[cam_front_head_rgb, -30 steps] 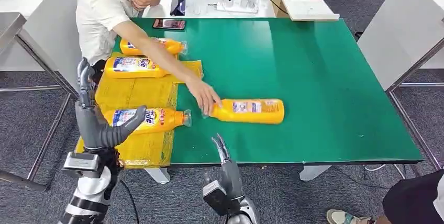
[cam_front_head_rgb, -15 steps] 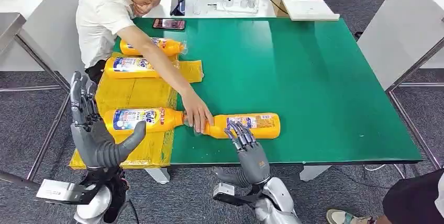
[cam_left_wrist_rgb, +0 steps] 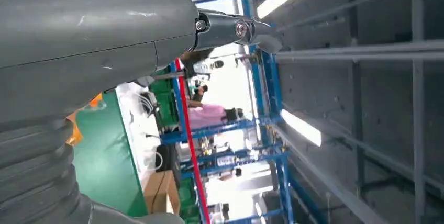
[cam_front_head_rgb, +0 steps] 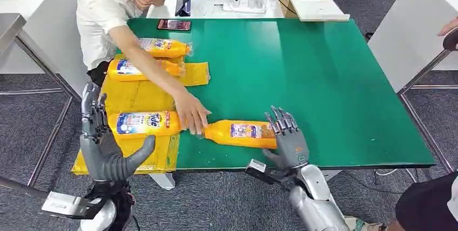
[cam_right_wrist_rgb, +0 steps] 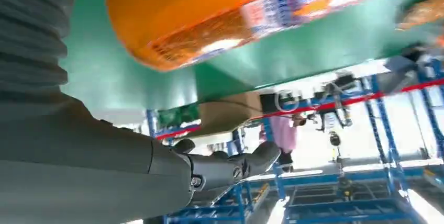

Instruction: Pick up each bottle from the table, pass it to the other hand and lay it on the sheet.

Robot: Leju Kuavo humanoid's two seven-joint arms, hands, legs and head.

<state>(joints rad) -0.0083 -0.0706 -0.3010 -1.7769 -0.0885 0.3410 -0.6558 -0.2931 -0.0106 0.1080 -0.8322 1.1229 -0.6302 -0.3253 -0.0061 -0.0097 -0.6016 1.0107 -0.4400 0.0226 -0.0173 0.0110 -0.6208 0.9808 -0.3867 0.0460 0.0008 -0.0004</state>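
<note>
While a person's hand (cam_front_head_rgb: 192, 115) still rests on its neck, our right hand (cam_front_head_rgb: 285, 139) has moved to the base of the orange bottle (cam_front_head_rgb: 240, 133) on the green tabletop (cam_front_head_rgb: 335, 90), fingers (cam_front_head_rgb: 276, 120) spread wide, so we judge grasping comes next; left hand (cam_front_head_rgb: 105, 144) waits open.

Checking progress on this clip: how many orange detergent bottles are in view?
4. Two lie at the far end of the yellow sheet, behind the person's arm; one on its near part; one on the green table by the right hand.
</note>
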